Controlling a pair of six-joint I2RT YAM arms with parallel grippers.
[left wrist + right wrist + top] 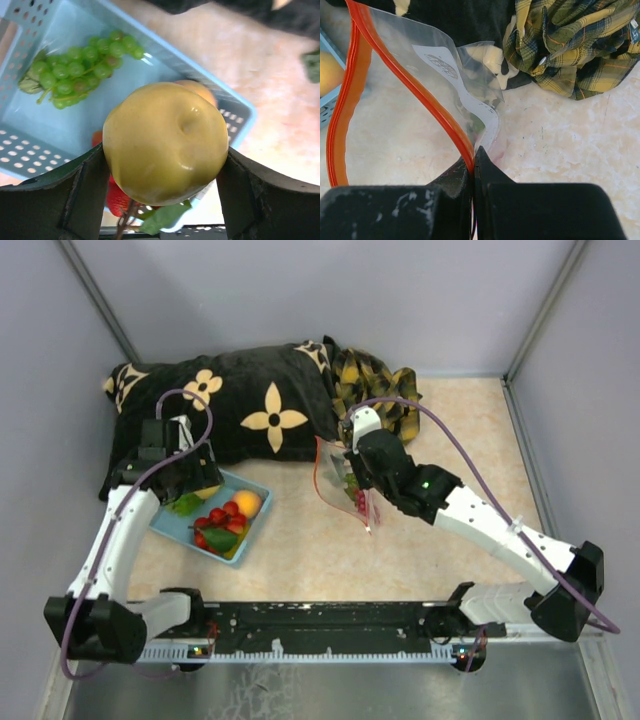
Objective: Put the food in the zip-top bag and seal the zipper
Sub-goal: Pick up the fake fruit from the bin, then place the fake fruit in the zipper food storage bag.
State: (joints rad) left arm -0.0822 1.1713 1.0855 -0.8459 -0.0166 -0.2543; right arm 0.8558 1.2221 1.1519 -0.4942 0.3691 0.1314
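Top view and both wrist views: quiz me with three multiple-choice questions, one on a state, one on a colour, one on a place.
1. The bag is: A zipped shut; B gripped at its mouth by the right pincer, mouth open; C lying untouched.
2. The fruit in the left pincer is: A red; B purple; C yellow.
3. The grapes lie: A in the basket; B in the bag; C in the left pincer.
Answers: 1 B, the red-orange strip spreads in a loop from the shut jaws. 2 C, the left wrist view shows its yellow skin. 3 A, they rest on the basket's blue floor.
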